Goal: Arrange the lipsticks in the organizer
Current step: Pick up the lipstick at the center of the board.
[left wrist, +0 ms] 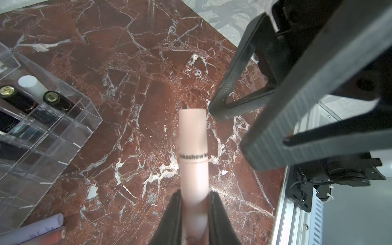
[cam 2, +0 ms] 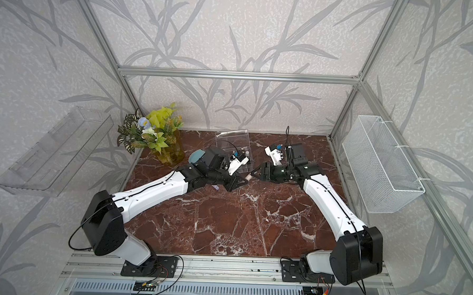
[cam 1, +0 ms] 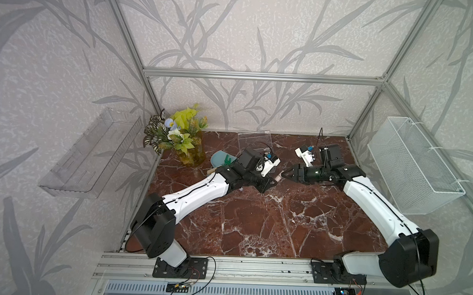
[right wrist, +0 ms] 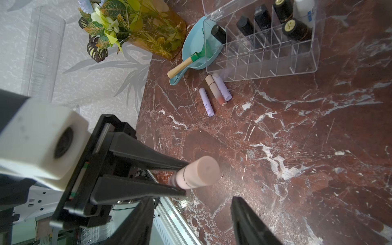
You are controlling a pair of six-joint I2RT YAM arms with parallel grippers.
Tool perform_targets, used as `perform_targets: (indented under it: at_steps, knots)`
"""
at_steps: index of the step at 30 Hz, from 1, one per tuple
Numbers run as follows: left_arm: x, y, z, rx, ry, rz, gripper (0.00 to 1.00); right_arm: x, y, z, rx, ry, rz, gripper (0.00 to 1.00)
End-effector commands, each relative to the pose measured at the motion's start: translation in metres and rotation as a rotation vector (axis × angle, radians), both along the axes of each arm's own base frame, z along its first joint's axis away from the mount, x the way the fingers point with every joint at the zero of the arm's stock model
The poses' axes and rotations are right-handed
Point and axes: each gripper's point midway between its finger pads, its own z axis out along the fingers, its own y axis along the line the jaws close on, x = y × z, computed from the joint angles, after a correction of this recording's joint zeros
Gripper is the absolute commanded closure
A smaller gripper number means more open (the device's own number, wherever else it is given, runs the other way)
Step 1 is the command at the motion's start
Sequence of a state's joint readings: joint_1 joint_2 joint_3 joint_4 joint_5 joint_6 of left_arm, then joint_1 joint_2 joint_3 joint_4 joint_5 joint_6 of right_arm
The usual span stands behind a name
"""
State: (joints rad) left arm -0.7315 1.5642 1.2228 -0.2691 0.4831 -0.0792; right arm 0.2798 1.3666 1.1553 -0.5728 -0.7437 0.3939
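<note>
My left gripper [left wrist: 195, 195] is shut on the lower end of a pale pink lipstick [left wrist: 193, 148], held above the marble table. The tube's free end points at my right gripper [right wrist: 192, 203], which is open with nothing between its fingers, just short of the tip; both top views show them nearly meeting [cam 1: 278, 178]. The clear organizer [right wrist: 305, 61] stands behind with its lid up. It holds several black lipsticks [right wrist: 297, 29] and a white one [right wrist: 303, 8]. Two lilac tubes [right wrist: 206, 101] and a peach one [right wrist: 215, 90] lie loose in front of it.
A teal scoop with a green rake [right wrist: 193, 53] lies beside the organizer, next to a plant in an amber vase [cam 1: 186, 140]. A clear tray [cam 1: 92, 153] hangs on the left wall. On the right wall hangs a white wire basket [cam 1: 412, 166].
</note>
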Motion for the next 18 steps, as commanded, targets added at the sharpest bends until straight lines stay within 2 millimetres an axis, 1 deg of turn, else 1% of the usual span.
perform_targets:
  at_steps: [1,9,14,18]
  knots:
    - [-0.005,-0.003,0.031,-0.048,-0.050,-0.030,0.82,0.010,0.005,0.019,0.034,-0.049,0.013,0.39]
    - [-0.007,-0.005,0.038,-0.062,-0.058,-0.036,0.82,0.019,0.012,0.024,0.076,-0.044,0.027,0.44]
    - [-0.007,-0.004,0.041,-0.066,-0.065,-0.034,0.82,0.019,0.014,0.024,0.087,-0.035,0.032,0.55]
    - [-0.006,-0.004,0.042,-0.064,-0.069,-0.030,0.82,0.016,0.015,0.022,0.093,-0.027,0.041,0.60]
